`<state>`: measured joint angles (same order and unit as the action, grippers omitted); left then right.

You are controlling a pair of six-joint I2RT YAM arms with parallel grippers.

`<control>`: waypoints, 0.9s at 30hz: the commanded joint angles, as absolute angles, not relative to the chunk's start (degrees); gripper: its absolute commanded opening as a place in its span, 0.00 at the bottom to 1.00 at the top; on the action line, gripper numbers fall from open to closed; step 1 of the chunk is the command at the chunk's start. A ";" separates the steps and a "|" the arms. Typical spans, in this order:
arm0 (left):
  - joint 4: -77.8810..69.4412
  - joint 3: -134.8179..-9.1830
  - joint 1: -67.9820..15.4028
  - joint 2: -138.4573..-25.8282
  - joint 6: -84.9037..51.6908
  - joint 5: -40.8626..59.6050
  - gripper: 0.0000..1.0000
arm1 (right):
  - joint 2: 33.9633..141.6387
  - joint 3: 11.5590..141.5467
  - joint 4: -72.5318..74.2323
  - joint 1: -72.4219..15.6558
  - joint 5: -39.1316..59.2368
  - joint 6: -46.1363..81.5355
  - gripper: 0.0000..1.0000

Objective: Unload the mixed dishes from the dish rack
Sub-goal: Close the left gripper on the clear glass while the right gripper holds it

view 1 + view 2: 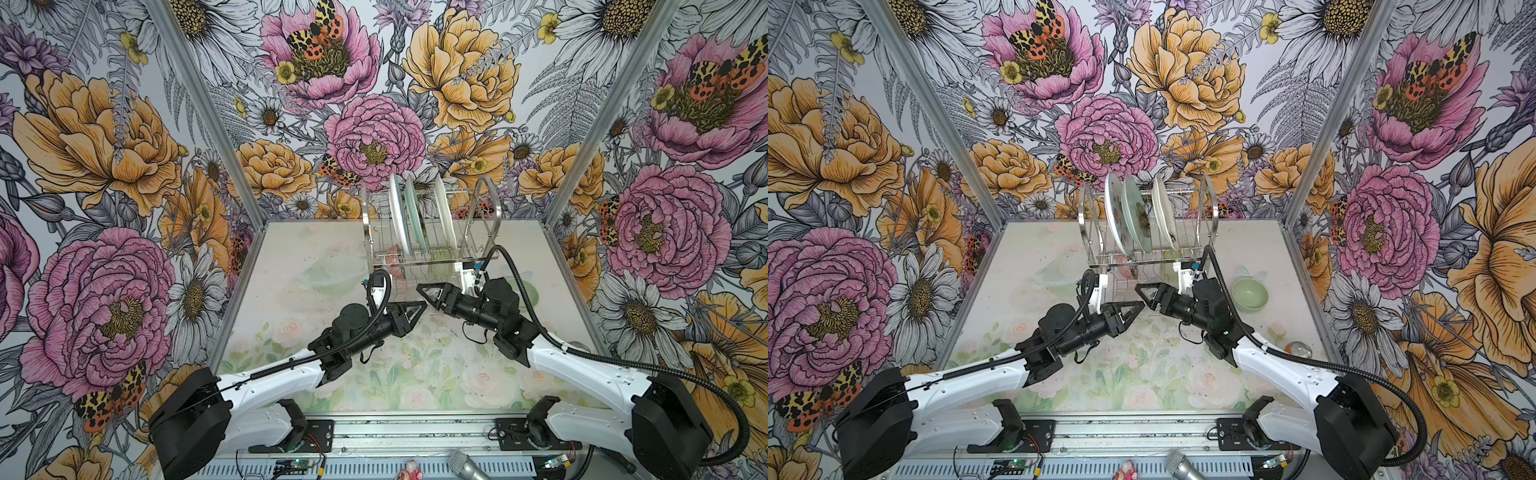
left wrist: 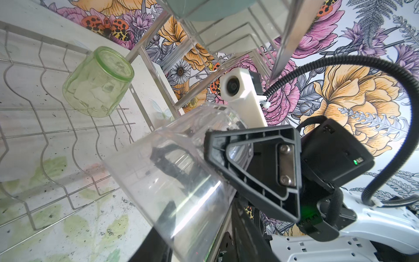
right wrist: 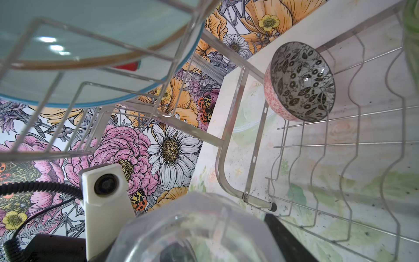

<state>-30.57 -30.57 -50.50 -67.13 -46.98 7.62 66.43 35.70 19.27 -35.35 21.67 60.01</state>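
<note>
- Far left on the table (image 1: 286, 249) we've got a clear bowl (image 1: 328, 279). It's kinda hard to see against the print and sits just left of the rack.
- The left gripper (image 1: 417, 308) hangs in front of the rack, tip to tip with the other one. The clear tumbler (image 2: 192, 192) sits between its fingers, but we honestly can't tell if they're clamped on it.
- That tumbler is off the table, lying sideways between the two grippers.
- The right gripper (image 1: 424, 291) has hold of its narrower end, jaws wide around it.
- The rack (image 1: 365, 224) stands behind them at the back of the table. On the upper shelf, left to right, are the white plate (image 1: 1113, 212), aqua plate (image 1: 1138, 220) and cream plate (image 1: 1163, 212), all on edge.
- On the lower tier, the patterned bowl (image 3: 303, 81) is tipped on its side at the left, and the green tumbler (image 2: 97, 84) is at the right.
- Right of the rack, a green bowl (image 1: 1250, 294) sits upright on the table. Nearer the right edge there's a can (image 1: 1298, 350).
</note>
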 commanded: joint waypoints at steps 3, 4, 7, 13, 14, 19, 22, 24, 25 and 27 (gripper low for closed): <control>-34.21 -32.43 -50.45 -68.74 -46.32 9.82 0.35 | 66.44 35.43 23.23 -35.87 23.11 60.72 0.57; -34.23 -32.43 -50.47 -68.73 -46.32 9.72 0.33 | 66.49 35.34 23.24 -35.89 23.00 60.81 0.57; -33.93 -32.11 -50.43 -68.23 -46.31 8.86 0.27 | 66.67 35.25 23.47 -35.94 23.14 61.14 0.57; -31.43 -31.91 -50.45 -67.32 -46.14 6.80 0.20 | 66.84 35.05 23.68 -36.02 23.21 61.15 0.57; -31.36 -31.91 -50.45 -67.32 -46.06 6.77 0.18 | 66.87 34.98 23.60 -36.08 23.25 61.16 0.57; -31.11 -31.92 -50.54 -67.42 -46.32 7.21 0.12 | 66.77 34.77 23.47 -36.08 23.24 61.17 0.58; -30.85 -31.56 -50.61 -67.08 -46.31 7.21 0.05 | 66.71 34.49 23.45 -36.12 23.00 61.17 0.60; -30.15 -31.29 -50.73 -66.72 -45.55 7.21 0.00 | 66.62 34.18 23.40 -36.11 22.77 61.15 0.63; -29.47 -31.32 -50.78 -66.60 -45.09 7.24 0.00 | 66.53 34.01 23.45 -36.12 22.59 61.10 0.64; -27.69 -31.36 -50.99 -66.00 -44.50 6.99 0.00 | 66.58 33.79 23.41 -36.12 22.36 61.19 0.67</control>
<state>-32.60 -30.87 -50.78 -66.81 -47.83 8.88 66.50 34.89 23.22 -35.29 22.02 64.47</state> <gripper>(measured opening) 0.192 0.773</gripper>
